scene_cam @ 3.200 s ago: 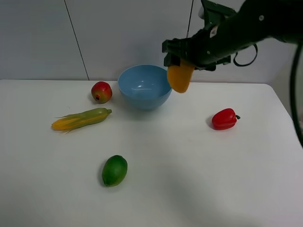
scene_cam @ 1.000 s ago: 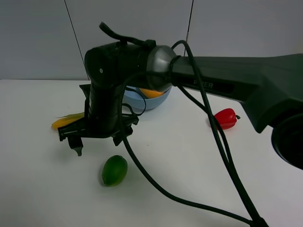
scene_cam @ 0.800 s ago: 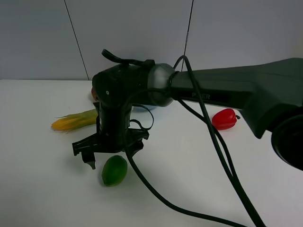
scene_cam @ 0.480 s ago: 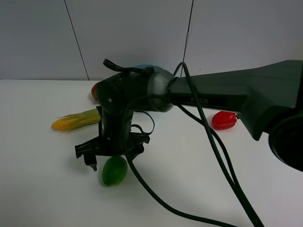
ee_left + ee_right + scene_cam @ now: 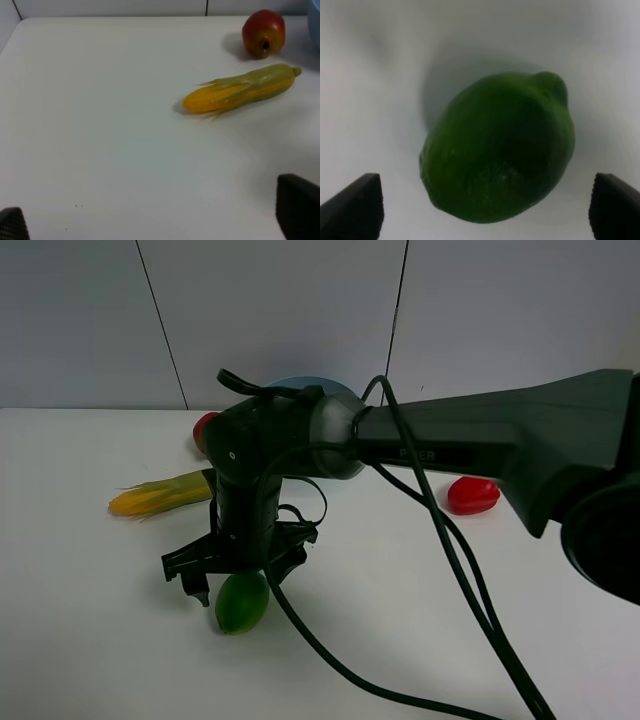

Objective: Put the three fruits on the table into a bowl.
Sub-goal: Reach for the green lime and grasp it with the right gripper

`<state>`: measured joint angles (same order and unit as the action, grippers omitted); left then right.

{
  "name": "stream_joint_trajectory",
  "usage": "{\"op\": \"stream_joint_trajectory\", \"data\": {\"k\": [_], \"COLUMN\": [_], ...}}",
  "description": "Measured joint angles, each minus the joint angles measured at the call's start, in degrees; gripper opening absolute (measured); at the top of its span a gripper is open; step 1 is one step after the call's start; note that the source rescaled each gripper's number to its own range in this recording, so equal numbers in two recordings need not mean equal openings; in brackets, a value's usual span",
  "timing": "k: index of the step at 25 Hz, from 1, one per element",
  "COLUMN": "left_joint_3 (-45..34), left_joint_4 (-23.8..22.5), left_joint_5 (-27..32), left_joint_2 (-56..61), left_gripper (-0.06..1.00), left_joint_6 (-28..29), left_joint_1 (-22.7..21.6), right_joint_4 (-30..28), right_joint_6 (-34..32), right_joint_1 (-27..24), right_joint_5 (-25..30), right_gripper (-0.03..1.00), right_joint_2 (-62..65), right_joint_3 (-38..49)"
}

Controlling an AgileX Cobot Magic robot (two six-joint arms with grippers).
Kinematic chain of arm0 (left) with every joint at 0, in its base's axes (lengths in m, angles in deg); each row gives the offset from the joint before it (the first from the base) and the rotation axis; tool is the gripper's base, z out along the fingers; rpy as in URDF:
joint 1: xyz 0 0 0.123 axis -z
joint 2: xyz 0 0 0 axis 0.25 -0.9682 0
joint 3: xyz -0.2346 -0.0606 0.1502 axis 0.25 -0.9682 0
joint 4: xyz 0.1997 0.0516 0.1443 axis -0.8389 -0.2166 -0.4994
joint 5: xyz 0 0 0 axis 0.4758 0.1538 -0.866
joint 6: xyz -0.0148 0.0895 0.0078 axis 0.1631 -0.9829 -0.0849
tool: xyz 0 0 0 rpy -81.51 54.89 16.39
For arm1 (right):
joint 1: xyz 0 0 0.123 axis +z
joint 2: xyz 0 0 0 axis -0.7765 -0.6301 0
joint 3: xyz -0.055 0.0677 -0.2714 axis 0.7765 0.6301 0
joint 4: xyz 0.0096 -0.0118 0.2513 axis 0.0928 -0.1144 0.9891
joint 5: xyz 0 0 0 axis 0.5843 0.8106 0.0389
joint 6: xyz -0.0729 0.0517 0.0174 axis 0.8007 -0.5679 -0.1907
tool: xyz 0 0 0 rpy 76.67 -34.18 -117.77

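My right gripper reaches across to the left and hangs open right over the glossy green lime-like fruit on the white table. In the right wrist view the lime lies between the two dark fingertips, untouched. The light-blue bowl shows only as a rim behind the arm; the mango is hidden. The red pomegranate-like fruit peeks out left of the bowl and shows in the left wrist view. My left gripper is open and empty above bare table.
A yellow-green corn cob lies left of the arm and shows in the left wrist view. A red bell pepper sits at the right. The right arm and its cables cross the middle of the table.
The right gripper, having left the mango in the bowl, swung left and forward and came down over the lime. The fruits on the table have not moved.
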<state>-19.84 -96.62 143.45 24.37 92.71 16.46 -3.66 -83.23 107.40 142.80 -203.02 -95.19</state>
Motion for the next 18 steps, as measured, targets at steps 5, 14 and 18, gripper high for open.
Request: {"op": "stream_joint_trajectory", "data": {"k": [5, 14, 18], "left_joint_3": [0.0, 0.0, 0.0], "left_joint_4": [0.0, 0.0, 0.0], "left_joint_5": [0.0, 0.0, 0.0], "left_joint_2": [0.0, 0.0, 0.0], "left_gripper": [1.0, 1.0, 1.0], "left_joint_6": [0.0, 0.0, 0.0], "left_joint_1": [0.0, 0.0, 0.0], "right_joint_4": [-2.06, -3.13, -2.45], "right_joint_6": [2.25, -2.72, -3.77], "right_joint_1": [0.41, 0.81, 0.81], "right_joint_5": [1.65, -0.58, -0.52], "right_gripper": [0.78, 0.92, 0.92], "right_joint_2": [0.71, 0.3, -1.44], "right_joint_3": [0.0, 0.0, 0.0]}}
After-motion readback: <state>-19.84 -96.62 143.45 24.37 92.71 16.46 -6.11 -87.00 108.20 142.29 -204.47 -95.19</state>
